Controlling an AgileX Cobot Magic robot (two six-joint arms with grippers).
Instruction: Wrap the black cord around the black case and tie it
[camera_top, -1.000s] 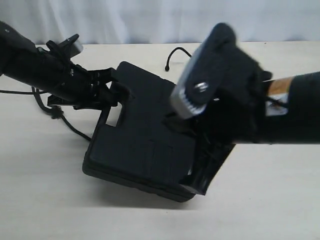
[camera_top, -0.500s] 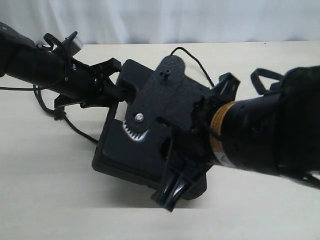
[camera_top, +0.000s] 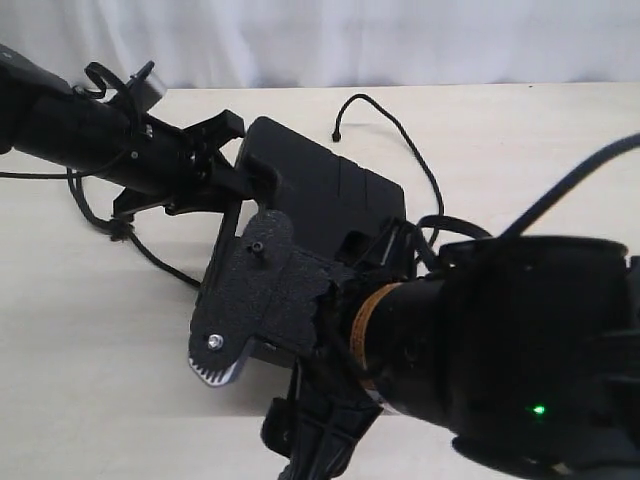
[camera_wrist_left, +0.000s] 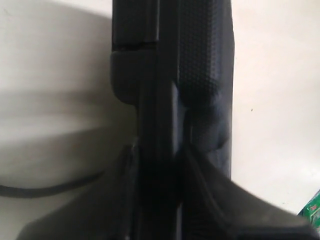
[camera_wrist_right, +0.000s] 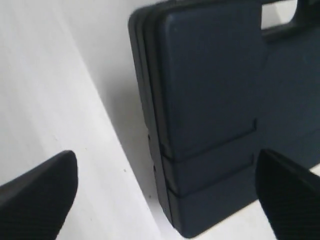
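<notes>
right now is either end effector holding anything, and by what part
The left end effector grips the black case by its handle end. The right end effector is open and holds nothing.

- The exterior view looked down obliquely across the table toward a white backdrop; the right arm loomed nearest its lens.
- The left wrist view sat very close, sighting along the black case edge-on.
- The right wrist view looked down on the case's broad face from nearby.
- All three shared case and table.

Pale table, white curtain
</notes>
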